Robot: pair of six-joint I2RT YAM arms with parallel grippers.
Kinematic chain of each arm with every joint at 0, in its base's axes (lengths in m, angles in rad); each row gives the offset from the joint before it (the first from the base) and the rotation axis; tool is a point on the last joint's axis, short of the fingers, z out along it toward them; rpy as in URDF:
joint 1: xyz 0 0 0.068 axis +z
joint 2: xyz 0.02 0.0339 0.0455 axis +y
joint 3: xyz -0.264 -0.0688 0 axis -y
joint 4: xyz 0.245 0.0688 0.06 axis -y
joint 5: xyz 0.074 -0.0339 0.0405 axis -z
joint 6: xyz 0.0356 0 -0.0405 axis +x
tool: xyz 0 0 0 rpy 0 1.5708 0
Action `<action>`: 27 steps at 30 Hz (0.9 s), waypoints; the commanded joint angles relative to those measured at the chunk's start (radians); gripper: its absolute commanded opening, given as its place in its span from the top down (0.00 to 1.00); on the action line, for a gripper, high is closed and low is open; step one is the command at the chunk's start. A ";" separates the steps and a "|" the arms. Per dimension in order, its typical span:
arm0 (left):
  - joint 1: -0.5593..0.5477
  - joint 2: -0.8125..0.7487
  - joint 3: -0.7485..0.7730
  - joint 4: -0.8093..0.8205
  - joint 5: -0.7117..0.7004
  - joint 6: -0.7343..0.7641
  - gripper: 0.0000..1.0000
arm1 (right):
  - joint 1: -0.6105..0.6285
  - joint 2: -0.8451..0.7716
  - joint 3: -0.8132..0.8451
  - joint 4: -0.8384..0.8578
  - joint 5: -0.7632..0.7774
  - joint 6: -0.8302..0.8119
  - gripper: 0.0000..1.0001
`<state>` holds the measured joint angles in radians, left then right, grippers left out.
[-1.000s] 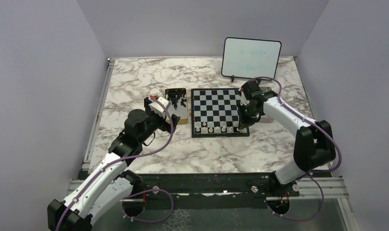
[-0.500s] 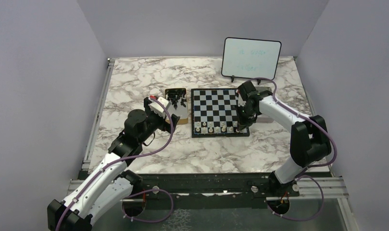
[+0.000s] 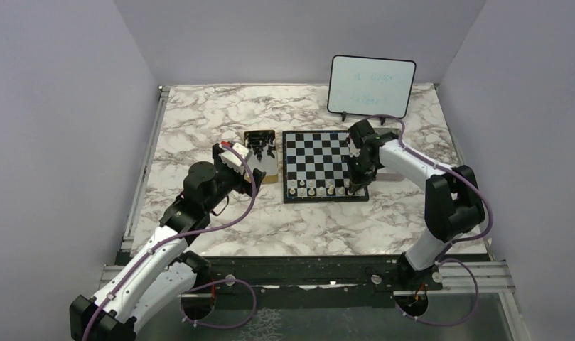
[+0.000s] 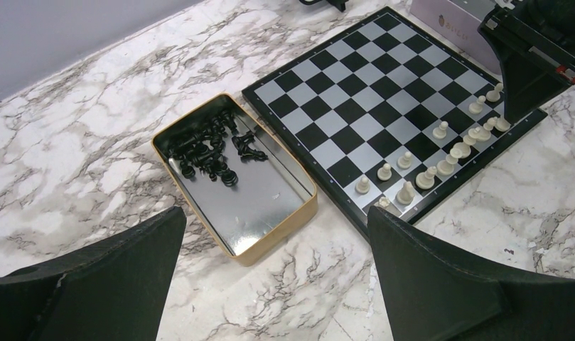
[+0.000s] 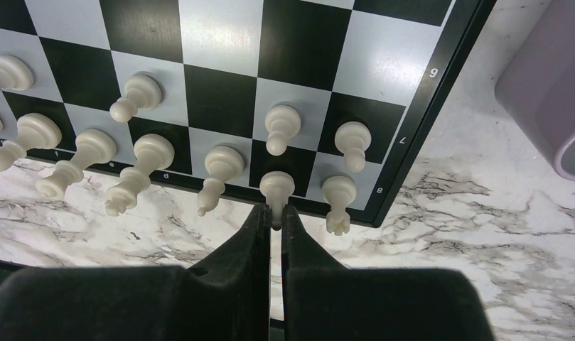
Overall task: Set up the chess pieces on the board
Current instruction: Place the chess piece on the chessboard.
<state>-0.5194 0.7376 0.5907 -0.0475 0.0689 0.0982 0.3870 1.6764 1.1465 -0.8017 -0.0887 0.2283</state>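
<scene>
The right gripper (image 5: 272, 217) has its jaws pinched almost together on the top of a white piece (image 5: 277, 186). This piece stands on the chessboard (image 5: 220, 35) in the edge row nearest the jaws, one square in from the corner. I cannot tell whether its base sits flat. More white pieces (image 5: 153, 153) line that same row away to the jaws' left, and one stands on the corner square to their right. A few pawns (image 5: 283, 124) stand in the row just beyond, with gaps between them. Farther out from the jaws the squares are bare. Off the board to the jaws' right lies a lilac container (image 5: 547, 85). The left gripper (image 4: 273, 227) hangs with its jaws spread wide and nothing between them. Just ahead of them is an open tin (image 4: 270, 206), just beside the board's edge, with the black pieces (image 4: 210, 149) heaped at its far end. By my reading, the white back row is all but placed, its pawn row is only partly filled, and the black side is not begun. Only the right wrist view shows the pinch itself, since from above the arm hides it. Only the left wrist view shows the tin's contents clearly, and it sees the right gripper from outside. Only the top view takes in both arms, the marble table top (image 3: 199, 114) and the upright whiteboard (image 3: 372, 85) beyond the board.
</scene>
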 commanded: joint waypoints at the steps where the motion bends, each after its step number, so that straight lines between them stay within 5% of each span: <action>1: -0.001 -0.016 0.002 0.008 -0.016 0.008 0.01 | 0.007 0.020 0.030 0.010 0.038 0.012 0.91; 12: -0.001 -0.018 0.003 0.007 -0.018 0.008 0.01 | 0.007 0.041 0.038 0.010 0.041 0.010 0.90; 27: -0.001 -0.019 0.002 0.006 -0.014 0.011 0.01 | 0.007 0.042 0.040 0.018 0.014 0.009 0.77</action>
<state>-0.5194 0.7357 0.5907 -0.0475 0.0685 0.0986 0.3870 1.7077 1.1648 -0.8009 -0.0715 0.2352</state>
